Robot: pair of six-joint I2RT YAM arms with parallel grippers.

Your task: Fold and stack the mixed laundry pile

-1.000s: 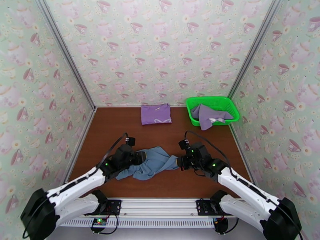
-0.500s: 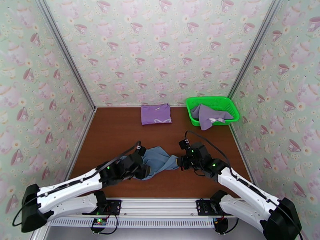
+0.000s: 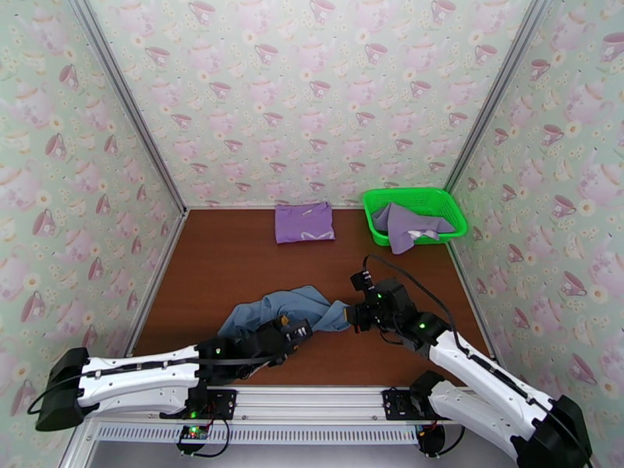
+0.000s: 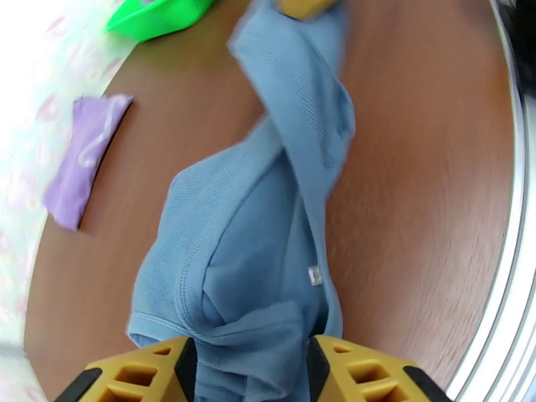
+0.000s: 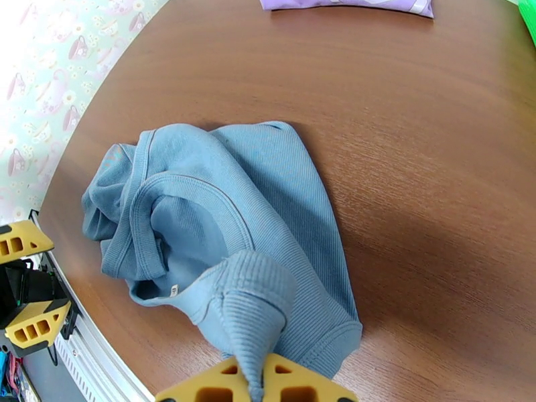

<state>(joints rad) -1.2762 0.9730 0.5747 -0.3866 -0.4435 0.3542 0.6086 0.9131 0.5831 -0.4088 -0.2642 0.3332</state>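
Brown wooden table enclosed by teacup-papered walls. Blue-grey garment crumpled near centre. Right gripper clamped tight on its right end. Left gripper at its near edge, fingers half apart, cloth bunched between, grip undetermined. Purple shirt folded flat, far centre. Lavender-grey garment in green basket, far right. Open tabletop between blue-grey garment and purple shirt.
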